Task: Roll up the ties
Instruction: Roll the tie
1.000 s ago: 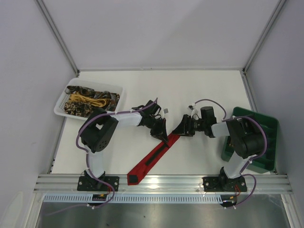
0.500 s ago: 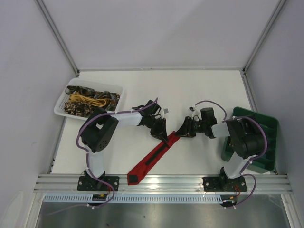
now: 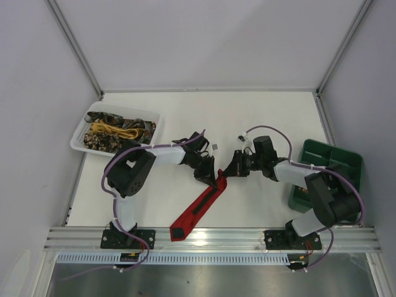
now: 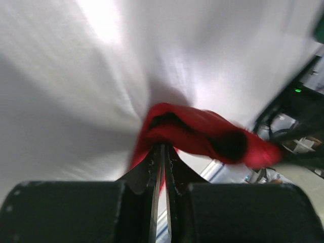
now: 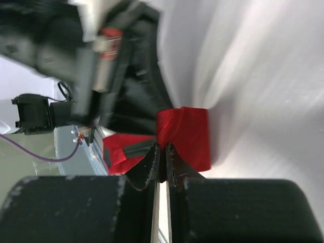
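Observation:
A red tie (image 3: 199, 209) with dark backing lies diagonally on the white table, its pointed end near the front rail. Its upper end is folded over between both grippers. My left gripper (image 3: 211, 178) is shut on that end from the left; in the left wrist view the red cloth (image 4: 200, 132) bunches right at the closed tips (image 4: 163, 148). My right gripper (image 3: 228, 173) is shut on the same end from the right. In the right wrist view its tips (image 5: 162, 148) pinch the edge of the folded red tie (image 5: 188, 135). More ties (image 3: 117, 130), brown-gold and yellow, lie in the basket.
A white mesh basket (image 3: 79, 137) stands at the back left of the table. A green compartment tray (image 3: 348, 159) sits at the right edge, beside the right arm. A small grey square (image 3: 216, 147) is part of the left gripper's mount.
The right gripper has closed on the tie's folded end and its arm has stretched further left. The tie's upper end has shifted slightly with it. The left gripper stayed shut.

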Tool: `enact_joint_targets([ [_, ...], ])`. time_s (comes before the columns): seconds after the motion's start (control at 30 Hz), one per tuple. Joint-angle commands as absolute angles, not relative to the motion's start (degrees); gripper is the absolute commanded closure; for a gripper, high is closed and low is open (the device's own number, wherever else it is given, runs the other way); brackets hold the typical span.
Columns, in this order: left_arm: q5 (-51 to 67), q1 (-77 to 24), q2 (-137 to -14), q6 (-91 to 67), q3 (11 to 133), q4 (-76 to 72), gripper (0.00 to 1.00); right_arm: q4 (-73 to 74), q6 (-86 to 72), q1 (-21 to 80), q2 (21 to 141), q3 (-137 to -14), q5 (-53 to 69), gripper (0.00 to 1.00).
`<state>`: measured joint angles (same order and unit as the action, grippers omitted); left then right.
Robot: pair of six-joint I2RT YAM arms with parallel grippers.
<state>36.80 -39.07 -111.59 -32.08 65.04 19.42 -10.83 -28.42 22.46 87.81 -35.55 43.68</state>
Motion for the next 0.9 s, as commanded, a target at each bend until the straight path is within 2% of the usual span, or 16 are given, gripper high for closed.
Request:
enact_joint_targets([
  [0.0,28.4,-38.4,-113.6,-29.4,63.5,20.7,0.89,-4.8,-27.6,26.3,83.2,-37.9,40.5,1.00],
  [0.33,28.2,-38.2,-112.6,-30.4,62.3,20.1,0.90,-2.1,-30.3,35.1,80.7,-37.4,33.3,1.00],
  [0.63,27.0,-38.1,-110.5,-31.8,61.3,21.7,0.92,-5.8,-34.1,41.8,84.1,-34.5,23.1,1.00],
  [0.77,24.3,-38.1,-108.2,-32.8,60.9,24.2,0.77,-7.3,-34.9,43.0,84.9,-33.0,21.6,1.00],
  [0.87,21.3,-38.1,-105.7,-32.3,61.2,25.9,0.73,-7.1,-33.9,43.7,85.9,-33.0,21.7,1.00],
])
